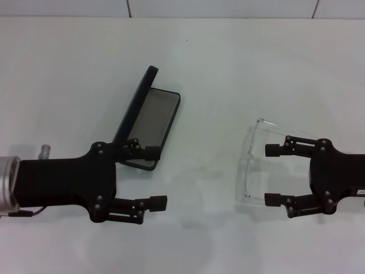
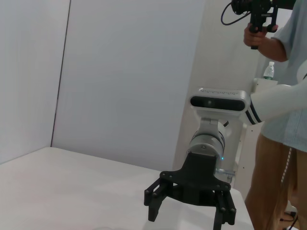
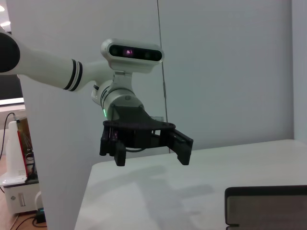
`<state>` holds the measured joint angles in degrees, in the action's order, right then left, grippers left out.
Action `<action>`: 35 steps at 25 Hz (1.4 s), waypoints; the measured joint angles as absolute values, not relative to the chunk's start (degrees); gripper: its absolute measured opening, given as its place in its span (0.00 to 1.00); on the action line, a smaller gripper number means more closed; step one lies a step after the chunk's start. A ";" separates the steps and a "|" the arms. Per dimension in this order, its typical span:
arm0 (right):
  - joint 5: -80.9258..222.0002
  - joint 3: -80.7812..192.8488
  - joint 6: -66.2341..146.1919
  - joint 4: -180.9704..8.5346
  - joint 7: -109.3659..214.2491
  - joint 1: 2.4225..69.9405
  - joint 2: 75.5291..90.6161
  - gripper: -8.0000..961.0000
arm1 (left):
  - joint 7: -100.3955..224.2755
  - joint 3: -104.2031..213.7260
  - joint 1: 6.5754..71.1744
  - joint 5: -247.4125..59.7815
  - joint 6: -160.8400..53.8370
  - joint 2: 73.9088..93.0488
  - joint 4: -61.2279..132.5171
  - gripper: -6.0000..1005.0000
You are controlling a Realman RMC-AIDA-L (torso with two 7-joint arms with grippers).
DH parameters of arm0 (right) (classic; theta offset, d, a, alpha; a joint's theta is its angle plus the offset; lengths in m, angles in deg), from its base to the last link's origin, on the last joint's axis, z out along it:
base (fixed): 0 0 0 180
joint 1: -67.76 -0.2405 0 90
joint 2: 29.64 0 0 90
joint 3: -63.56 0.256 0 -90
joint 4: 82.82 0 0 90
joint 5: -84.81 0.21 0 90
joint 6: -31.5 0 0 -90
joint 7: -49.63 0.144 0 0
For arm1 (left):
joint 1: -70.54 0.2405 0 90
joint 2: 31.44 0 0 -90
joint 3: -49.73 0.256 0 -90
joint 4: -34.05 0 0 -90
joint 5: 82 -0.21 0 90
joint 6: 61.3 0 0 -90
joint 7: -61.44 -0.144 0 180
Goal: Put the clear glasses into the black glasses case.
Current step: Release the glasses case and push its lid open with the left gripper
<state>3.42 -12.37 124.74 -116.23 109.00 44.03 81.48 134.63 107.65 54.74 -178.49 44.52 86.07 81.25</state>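
The black glasses case (image 1: 153, 119) lies open left of the table's middle, with its lid (image 1: 136, 104) raised along its left side and the grey lining showing. My left gripper (image 1: 155, 177) is open at the case's near end, and one fingertip (image 1: 151, 153) overlaps that end. In the right wrist view the case (image 3: 266, 206) shows low down, with the left gripper (image 3: 144, 143) beyond it. The clear glasses (image 1: 251, 165) lie on the table to the right. My right gripper (image 1: 271, 174) is open, a finger by each arm of the glasses. The left wrist view shows the right gripper (image 2: 189, 201).
The white table (image 1: 228, 68) runs back to a tiled wall. In the left wrist view a person (image 2: 283, 120) stands beyond the table's edge behind my right arm, holding a black device (image 2: 256, 12).
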 joint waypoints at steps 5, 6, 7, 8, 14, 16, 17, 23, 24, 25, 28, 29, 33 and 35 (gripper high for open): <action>3.41 -12.37 124.74 -116.23 109.02 44.17 81.65 0.91 | 134.57 107.65 54.72 -178.42 44.52 86.12 81.25 0.89; 3.41 -12.37 124.73 -116.23 109.02 44.20 81.67 0.91 | 134.57 107.65 54.72 -178.40 44.52 86.13 81.25 0.89; 3.41 -12.37 124.67 -116.23 109.02 44.22 81.70 0.91 | 134.57 107.65 54.72 -178.36 44.52 86.14 81.25 0.89; 3.41 -12.38 124.61 -116.22 109.02 44.25 81.71 0.91 | 134.57 107.65 54.72 -178.33 44.52 86.14 81.25 0.89; 3.42 -12.42 124.47 -116.22 109.02 44.31 81.80 0.91 | 134.56 107.57 54.72 -178.19 44.52 86.16 81.25 0.89; 3.42 -12.41 124.47 -116.22 109.02 44.36 81.85 0.91 | 134.56 107.54 54.72 -178.17 44.50 86.16 81.25 0.89; 3.42 -12.40 124.47 -116.22 109.02 44.38 81.91 0.91 | 134.56 107.52 54.72 -178.14 44.48 86.17 81.25 0.89; 2.88 -12.58 124.48 -116.22 109.04 44.37 82.09 0.91 | 135.51 104.87 54.72 -176.70 44.47 87.07 81.66 0.89; 2.76 -12.52 124.46 -116.19 109.04 44.44 82.13 0.91 | 136.87 103.99 54.72 -175.68 44.48 87.31 82.17 0.89; 2.76 -12.48 124.39 -116.14 109.04 44.51 82.23 0.91 | 138.94 103.28 54.71 -174.45 44.48 87.58 83.05 0.89; 2.76 -12.41 124.16 -116.08 109.04 44.57 82.64 0.91 | 148.27 102.61 54.44 -171.77 42.63 87.92 88.92 0.89; 2.75 -12.41 124.08 -116.08 109.04 44.52 82.76 0.91 | 153.09 102.72 54.18 -171.85 40.82 88.00 92.14 0.89; 2.75 -12.38 123.72 -116.22 109.04 44.16 83.14 0.91 | 167.16 103.12 51.40 -173.74 36.10 88.09 100.96 0.88; 2.91 -12.38 123.59 -116.51 109.02 44.08 83.22 0.91 | 172.77 103.13 49.19 -175.31 34.00 87.98 103.09 0.88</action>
